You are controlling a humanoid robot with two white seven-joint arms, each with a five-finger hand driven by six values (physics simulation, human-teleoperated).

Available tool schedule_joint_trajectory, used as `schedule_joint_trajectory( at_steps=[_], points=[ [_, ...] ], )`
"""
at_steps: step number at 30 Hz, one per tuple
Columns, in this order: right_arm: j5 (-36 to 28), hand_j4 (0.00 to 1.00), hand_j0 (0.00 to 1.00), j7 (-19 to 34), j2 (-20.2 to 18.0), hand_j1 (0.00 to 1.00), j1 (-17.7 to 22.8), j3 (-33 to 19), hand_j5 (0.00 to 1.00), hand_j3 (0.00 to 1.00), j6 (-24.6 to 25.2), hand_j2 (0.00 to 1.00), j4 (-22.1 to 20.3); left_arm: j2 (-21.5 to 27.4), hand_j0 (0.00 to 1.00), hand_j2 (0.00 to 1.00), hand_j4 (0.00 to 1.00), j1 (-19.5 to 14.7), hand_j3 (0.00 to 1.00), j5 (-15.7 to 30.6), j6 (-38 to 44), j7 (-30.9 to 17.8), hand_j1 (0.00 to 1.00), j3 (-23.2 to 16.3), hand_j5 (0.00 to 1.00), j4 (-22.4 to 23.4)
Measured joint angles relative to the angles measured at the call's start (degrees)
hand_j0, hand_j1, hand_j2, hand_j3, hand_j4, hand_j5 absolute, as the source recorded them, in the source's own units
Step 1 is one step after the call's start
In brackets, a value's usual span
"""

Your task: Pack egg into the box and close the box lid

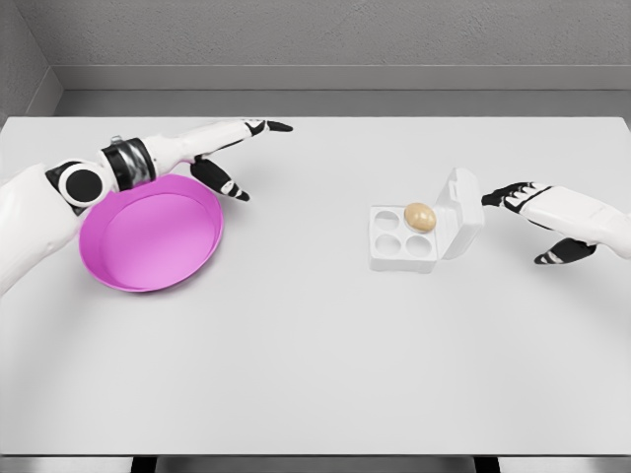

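White arms, black finger segments, left hand (225,148), ribbed grey-black wrist collar

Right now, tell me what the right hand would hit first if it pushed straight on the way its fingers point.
The right hand points left at the raised lid of the egg box, so it would probably meet the lid first. The egg sits beyond it. Height is hard to judge from this view.

Tan egg (420,216), white box (426,234), magenta bowl (148,236), pale grey table (315,355).
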Motion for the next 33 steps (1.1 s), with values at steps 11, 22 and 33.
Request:
schedule_joint_trajectory(
  at_steps=[11, 22, 33],
  points=[
    [0.01, 1.00, 1.00, 0.00, 0.21, 1.00, 0.79, 0.01, 1.00, 1.00, -0.01, 1.00, -4.45, 0.77, 1.00, 1.00, 1.00, 0.97, 1.00, 0.02, -0.01, -1.29, 1.00, 0.10, 1.00, 0.00],
    [-0.09, 1.00, 1.00, 0.00, 1.68, 1.00, 0.44, 2.81, 1.00, 1.00, 0.00, 1.00, -9.85, 1.47, 1.00, 1.00, 1.00, 1.32, 1.00, 0.04, -0.01, -2.27, 1.00, 1.85, 1.00, -0.07],
    [-3.17, 1.00, 1.00, 0.00, -3.03, 1.00, 1.41, -1.68, 1.00, 1.00, -0.01, 1.00, -9.81, 2.94, 1.00, 1.00, 1.00, 2.29, 1.00, -0.06, -0.01, -2.04, 1.00, 2.77, 1.00, 0.04]
  ],
)
